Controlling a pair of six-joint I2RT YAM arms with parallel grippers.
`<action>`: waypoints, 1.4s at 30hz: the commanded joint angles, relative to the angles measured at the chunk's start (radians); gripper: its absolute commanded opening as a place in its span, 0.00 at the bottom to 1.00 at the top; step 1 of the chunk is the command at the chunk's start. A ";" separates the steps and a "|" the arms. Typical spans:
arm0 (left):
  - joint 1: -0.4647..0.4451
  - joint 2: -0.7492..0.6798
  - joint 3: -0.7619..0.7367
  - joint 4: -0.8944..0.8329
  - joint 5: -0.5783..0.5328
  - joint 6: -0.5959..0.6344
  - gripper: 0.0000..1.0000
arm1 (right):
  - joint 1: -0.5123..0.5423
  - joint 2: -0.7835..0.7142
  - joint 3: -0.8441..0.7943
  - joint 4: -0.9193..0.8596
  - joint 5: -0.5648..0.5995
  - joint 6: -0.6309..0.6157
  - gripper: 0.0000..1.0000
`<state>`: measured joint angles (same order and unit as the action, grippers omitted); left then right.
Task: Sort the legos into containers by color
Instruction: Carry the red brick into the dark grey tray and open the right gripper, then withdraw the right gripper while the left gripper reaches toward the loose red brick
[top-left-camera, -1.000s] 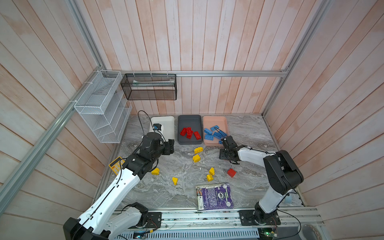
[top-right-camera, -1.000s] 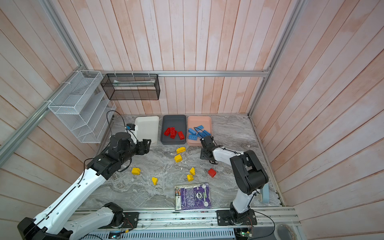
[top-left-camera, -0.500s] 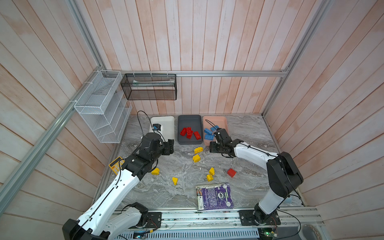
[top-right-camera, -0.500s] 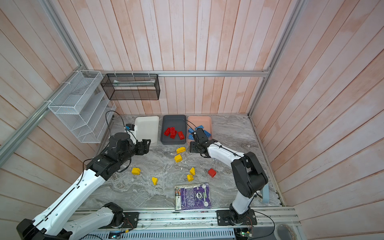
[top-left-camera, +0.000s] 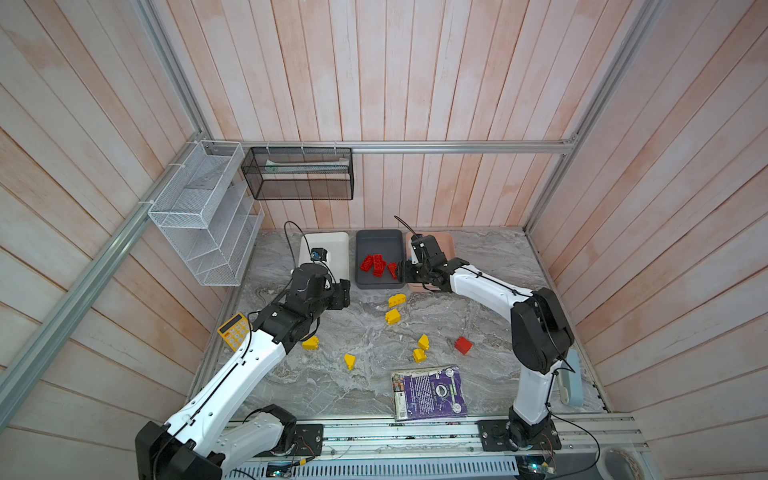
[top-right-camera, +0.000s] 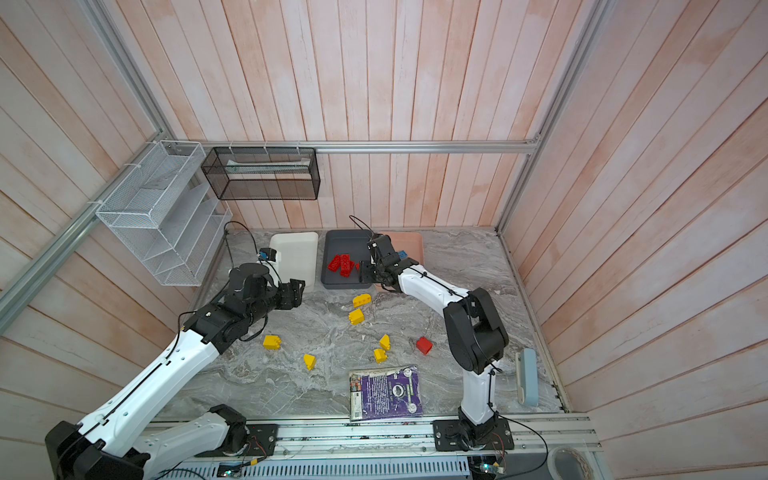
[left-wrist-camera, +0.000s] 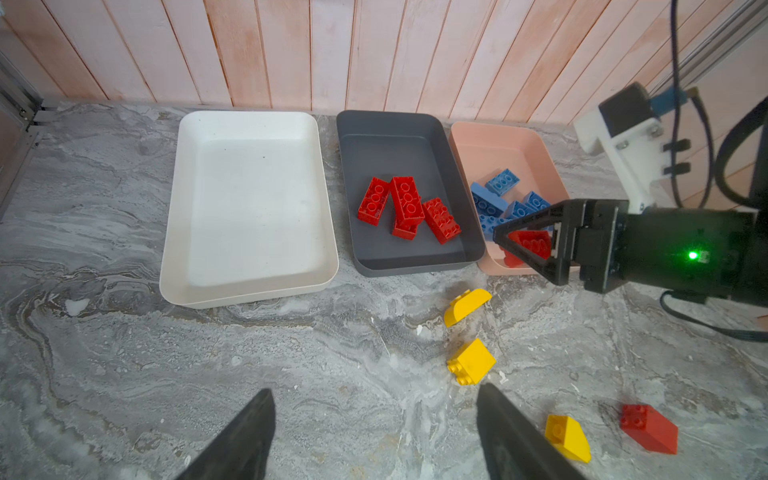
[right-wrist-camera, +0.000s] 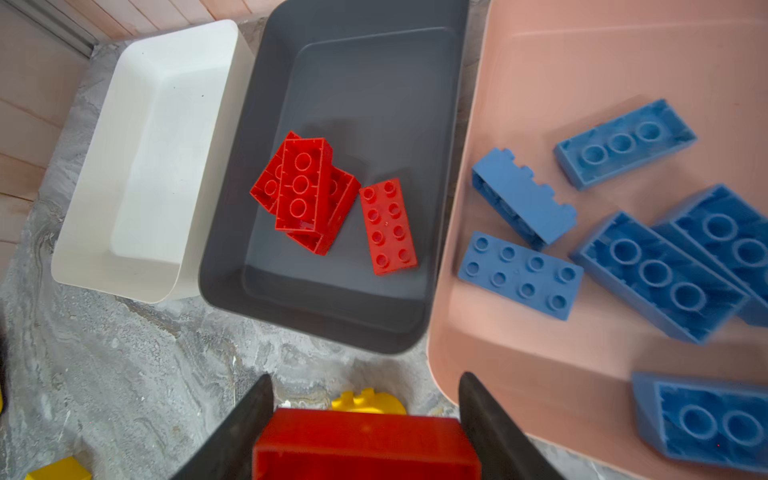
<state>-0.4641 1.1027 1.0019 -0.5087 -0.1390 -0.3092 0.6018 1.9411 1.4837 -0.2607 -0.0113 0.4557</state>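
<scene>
- Right gripper (right-wrist-camera: 365, 376) grips a red brick (right-wrist-camera: 365, 444) over the near side where the grey tray (right-wrist-camera: 232, 232) and pink tray (right-wrist-camera: 540, 83) meet
- Left gripper (left-wrist-camera: 375, 387) stands wide open, empty, just near of the white tray (left-wrist-camera: 249, 187)

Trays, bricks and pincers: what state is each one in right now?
White tray: empty.
Dark grey tray: holds red bricks.
Pink tray: holds blue bricks.
Right pincer: shut on a big red brick, lifted near the trays.
Left pincer: open, empty.
Yellow bricks: six, loose on the table.
Small red brick: loose on the table.
Book: closed, lying flat.
</scene>
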 joint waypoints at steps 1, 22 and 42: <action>0.013 0.016 -0.014 0.002 -0.021 0.020 0.78 | 0.019 0.062 0.071 0.022 -0.039 -0.031 0.52; 0.023 0.121 0.003 -0.010 -0.008 0.025 0.78 | 0.010 0.462 0.532 -0.065 -0.013 -0.116 0.72; 0.015 0.102 0.047 -0.049 0.031 0.008 0.78 | 0.023 0.238 0.419 -0.077 0.037 -0.119 0.82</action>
<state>-0.4461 1.2209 1.0088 -0.5373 -0.1295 -0.2993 0.6151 2.2654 1.9396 -0.3298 -0.0013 0.3435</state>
